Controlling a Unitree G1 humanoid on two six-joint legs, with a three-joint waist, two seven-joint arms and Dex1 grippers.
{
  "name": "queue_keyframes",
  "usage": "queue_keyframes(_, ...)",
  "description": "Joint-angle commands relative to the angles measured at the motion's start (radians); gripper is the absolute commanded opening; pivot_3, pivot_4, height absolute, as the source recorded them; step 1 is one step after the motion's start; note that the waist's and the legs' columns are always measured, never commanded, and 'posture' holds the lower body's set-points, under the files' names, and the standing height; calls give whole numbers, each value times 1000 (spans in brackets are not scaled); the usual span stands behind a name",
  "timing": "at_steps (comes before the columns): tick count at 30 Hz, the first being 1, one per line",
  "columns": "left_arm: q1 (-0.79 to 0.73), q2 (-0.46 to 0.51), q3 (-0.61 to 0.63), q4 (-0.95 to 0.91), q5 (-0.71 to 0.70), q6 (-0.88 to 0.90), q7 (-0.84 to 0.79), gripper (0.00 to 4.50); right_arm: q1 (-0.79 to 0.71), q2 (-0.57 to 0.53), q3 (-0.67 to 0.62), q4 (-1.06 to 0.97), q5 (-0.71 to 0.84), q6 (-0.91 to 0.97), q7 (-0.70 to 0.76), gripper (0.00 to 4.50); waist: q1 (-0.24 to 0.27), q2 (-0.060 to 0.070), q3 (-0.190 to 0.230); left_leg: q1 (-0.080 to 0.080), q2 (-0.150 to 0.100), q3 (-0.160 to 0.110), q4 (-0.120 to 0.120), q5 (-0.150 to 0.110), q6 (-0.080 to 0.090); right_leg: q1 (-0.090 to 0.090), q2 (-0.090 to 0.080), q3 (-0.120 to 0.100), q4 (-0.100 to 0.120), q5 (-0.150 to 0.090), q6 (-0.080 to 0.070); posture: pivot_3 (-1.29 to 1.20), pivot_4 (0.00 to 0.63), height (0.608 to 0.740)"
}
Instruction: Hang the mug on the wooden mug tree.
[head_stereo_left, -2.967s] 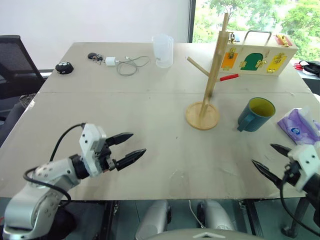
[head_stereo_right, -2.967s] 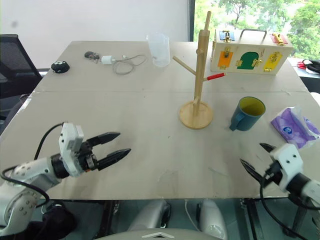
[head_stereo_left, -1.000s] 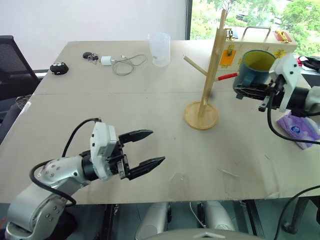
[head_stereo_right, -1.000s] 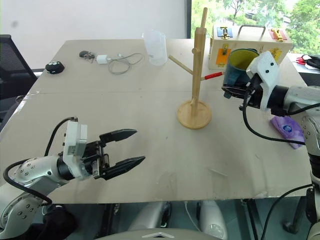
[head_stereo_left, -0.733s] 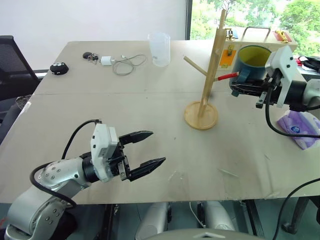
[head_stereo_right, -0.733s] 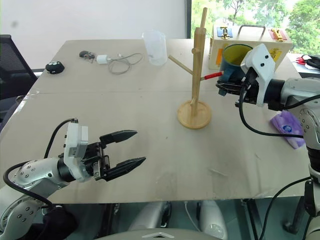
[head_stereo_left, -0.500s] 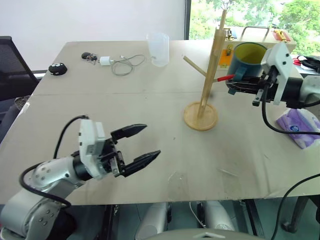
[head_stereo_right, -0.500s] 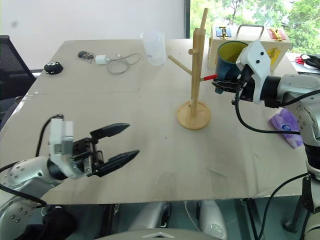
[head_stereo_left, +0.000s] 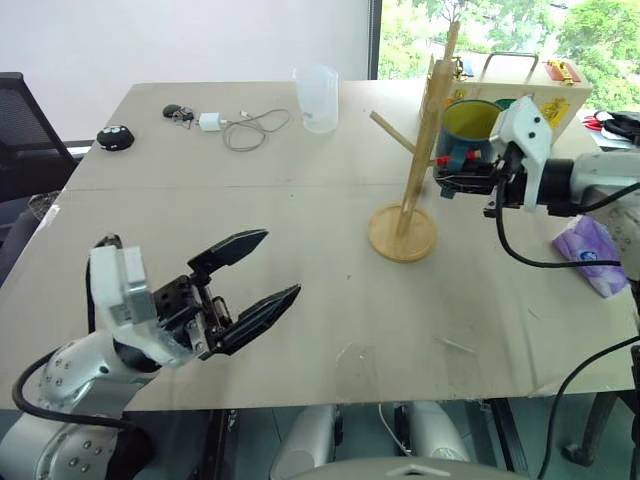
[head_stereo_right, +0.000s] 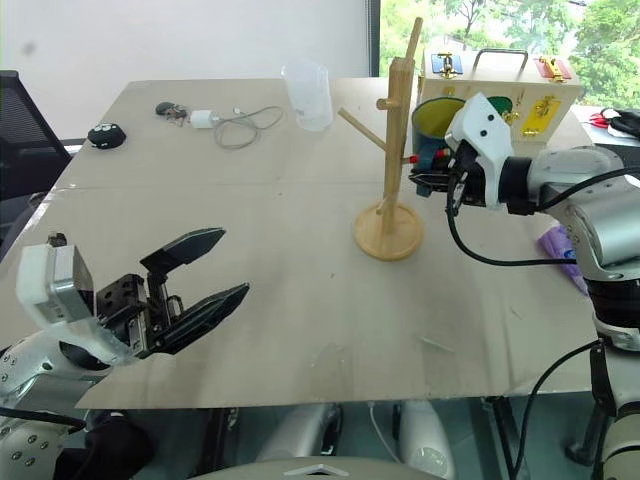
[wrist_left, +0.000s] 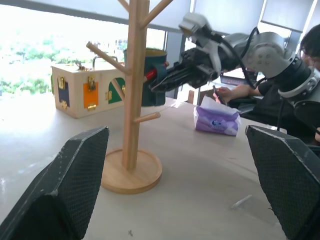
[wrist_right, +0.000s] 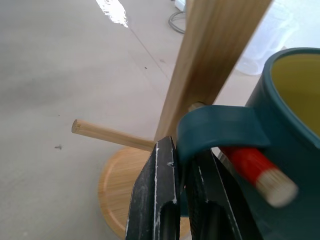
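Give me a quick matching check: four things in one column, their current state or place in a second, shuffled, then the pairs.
Things:
1. mug
2. left gripper
3. tissue pack
4. clear plastic cup

States or places:
A. open, holding nothing
B. lying on the table's right side
C. handle threaded over the red-tipped peg, held by the right gripper
D. standing at the table's far edge, left of the mug tree

Pairs: 1-C, 2-A, 3-B, 4-D

Teal-blue mug (head_stereo_right: 436, 128) with yellow-green interior; light-wood mug tree (head_stereo_right: 391, 160) (one peg red-tipped); purple tissue pack (head_stereo_left: 590, 250); the box (head_stereo_left: 520, 98) bore orange, green and yellow doors.
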Motion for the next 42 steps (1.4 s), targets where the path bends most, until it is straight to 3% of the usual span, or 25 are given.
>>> queue_keyframes(1, -3, -4, -1, -12, -12, -39, -26, 4500, -34, 5, -11, -2, -14, -43, 23, 355, 2, 0, 0, 0, 0, 0, 0, 0, 0, 0, 0, 0, 0, 0, 0, 0, 150, 740)
queue_keyframes(3, -7, -4, -9, -9, -15, -40, -29, 4500, -30, 3, -17, -3, -20, -52, 28, 800, 1, 0, 0, 0, 0, 0, 0, 0, 0, 0, 0, 0, 0, 0, 0, 0, 150, 740)
queue_keyframes(5, -13, -4, -16, -4, -22, -38, -27, 4500, -21, -6, -36, -23, -18, -47, 27, 1669, 2, 0, 0, 0, 0, 0, 0, 0, 0, 0, 0, 0, 0, 0, 0, 0, 150, 740)
queue_keyframes(7, -22, -1, -23, 5, -33, -32, -21, 4500, 0, -15, -83, -67, 16, -19, 20, 2877, 1, 0, 0, 0, 0, 0, 0, 0, 0, 0, 0, 0, 0, 0, 0, 0, 150, 740)
queue_keyframes(8, -28, 1, -26, 10, -38, -28, -19, 4500, 15, -20, -115, -95, 42, -4, 19, 2982, 0, 0, 0, 0, 0, 0, 0, 0, 0, 0, 0, 0, 0, 0, 0, 0, 150, 740)
queue_keyframes(16, -56, 37, -77, 71, -70, 56, -5, 4500, 218, -74, -408, -302, 307, 189, -25, 2982, 13, 0, 0, -1, 0, -1, 0, 0, 0, 0, 0, -1, -1, 0, 0, 0, 150, 740)
queue_keyframes(22, -55, 42, -118, 130, 10, 82, 37, 4500, 412, -83, -561, -382, 354, 223, -104, 2982, 17, 0, 0, 0, 0, 0, 0, 0, 0, 1, 0, 0, 1, 0, 0, 0, 150, 740)
queue_keyframes(28, -41, 61, -117, 182, 68, 114, 70, 4500, 754, -57, -718, -420, 262, 92, -69, 2982, 31, -2, -1, 0, 0, -2, 0, 0, 1, 1, 0, -2, -1, 0, 0, 0, 150, 740)
queue_keyframes(32, 12, 75, -108, 201, 115, 119, 60, 4500, 973, -26, -745, -405, 163, -51, -27, 2982, 23, -2, -1, 1, 0, 0, 0, 0, 1, 2, 0, 0, 0, 0, 0, 0, 150, 740)
queue_keyframes(37, 67, 84, -95, 203, 165, 112, 52, 4500, 1112, 3, -723, -360, 61, -211, 4, 2982, 19, -3, -2, 5, 1, 3, 0, -3, 5, 4, 1, 2, 1, 0, 0, 0, 150, 740)
queue_keyframes(42, 88, 97, -88, 215, 211, 114, 50, 4500, 1153, 30, -698, -303, 14, -307, 10, 2982, 24, -3, -2, 5, 1, 2, 1, -3, 5, 5, 1, 1, 1, 0, 0, 0, 150, 740)
